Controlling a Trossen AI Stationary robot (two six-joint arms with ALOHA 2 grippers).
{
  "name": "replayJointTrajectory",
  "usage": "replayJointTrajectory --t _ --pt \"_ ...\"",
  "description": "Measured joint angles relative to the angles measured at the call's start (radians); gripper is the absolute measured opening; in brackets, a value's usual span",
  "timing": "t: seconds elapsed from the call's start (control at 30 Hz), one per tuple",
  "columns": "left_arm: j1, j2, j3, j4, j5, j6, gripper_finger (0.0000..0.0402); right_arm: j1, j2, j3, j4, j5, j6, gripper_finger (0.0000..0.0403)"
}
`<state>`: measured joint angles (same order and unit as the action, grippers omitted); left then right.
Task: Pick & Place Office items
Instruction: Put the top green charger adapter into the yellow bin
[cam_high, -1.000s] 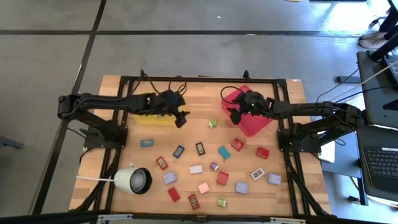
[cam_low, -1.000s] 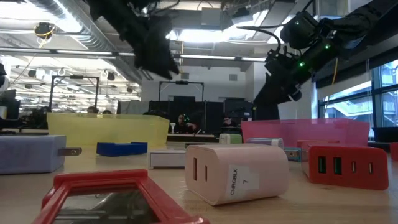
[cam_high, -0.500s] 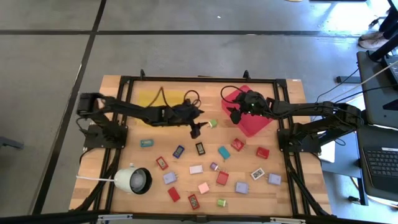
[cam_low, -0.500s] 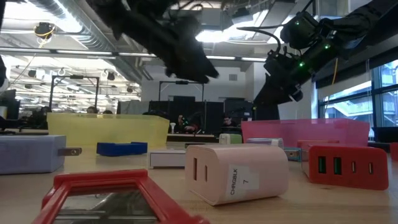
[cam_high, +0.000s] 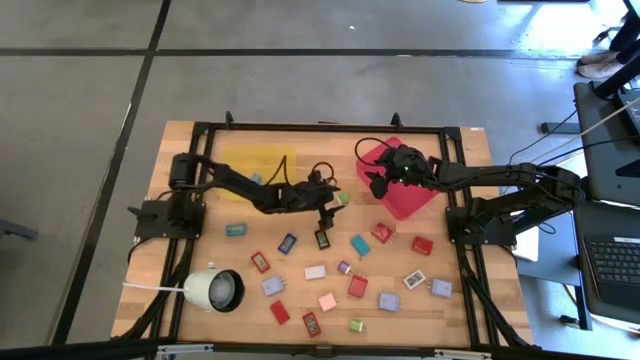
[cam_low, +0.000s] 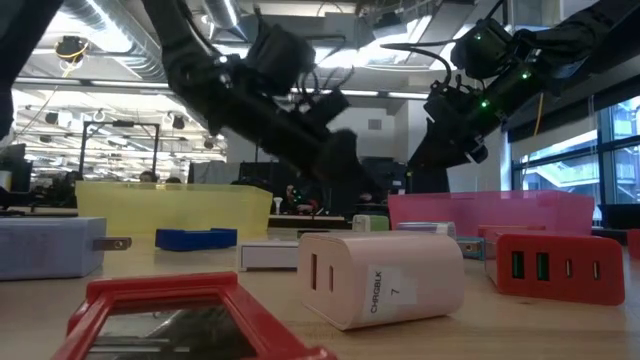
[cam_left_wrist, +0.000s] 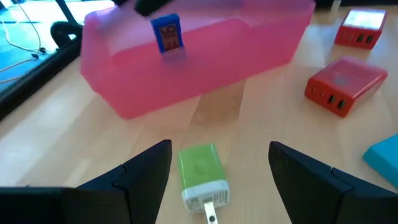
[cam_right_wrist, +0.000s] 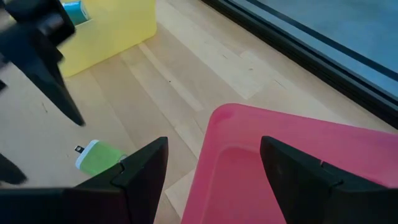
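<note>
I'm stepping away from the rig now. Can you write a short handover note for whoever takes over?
Left gripper: open, low over the green charger beside the pink tray, nothing held.
Right gripper: open and empty, hovering over the pink tray's rim.
Items: one blue block in the pink tray, one teal block in the yellow tray; most blocks, such as the red one, lie loose on the table.
Done: very few placed.
Left: grasp the green charger, then sort the rest.
</note>
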<state>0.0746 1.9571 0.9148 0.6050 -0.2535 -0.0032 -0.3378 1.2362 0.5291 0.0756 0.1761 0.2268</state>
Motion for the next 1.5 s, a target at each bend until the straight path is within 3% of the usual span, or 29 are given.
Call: replayJointTrajectory --t 0.27,0.43,0.73,0.97,1.3,1.5 --pt "0.003 0.107 0.009 0.112 -0.112 0.046 0.0265 0.000 0.000 0.000 0.000 0.000 -0.003 0.0259" --pt "0.008 0.159 0.039 0.112 -0.061 -0.017 0.0265 0.000 0.000 0.000 0.003 0.000 -0.003 0.0259" --pt "0.008 0.173 0.056 0.101 -0.069 -0.015 0.0261 0.000 0.000 0.000 0.004 0.000 -0.003 0.0259" --pt "0.008 0.168 0.056 0.094 -0.068 -0.065 0.0224 0.001 0.000 0.000 -0.001 0.074 -0.001 0.0259" --pt "0.008 0.168 0.056 0.070 -0.067 -0.116 0.0159 0.001 0.000 0.000 -0.004 0.078 0.025 0.0258" --pt "0.008 0.149 0.055 0.081 -0.067 -0.118 0.0152 0.001 0.000 0.000 -0.004 0.077 -0.045 0.0258"
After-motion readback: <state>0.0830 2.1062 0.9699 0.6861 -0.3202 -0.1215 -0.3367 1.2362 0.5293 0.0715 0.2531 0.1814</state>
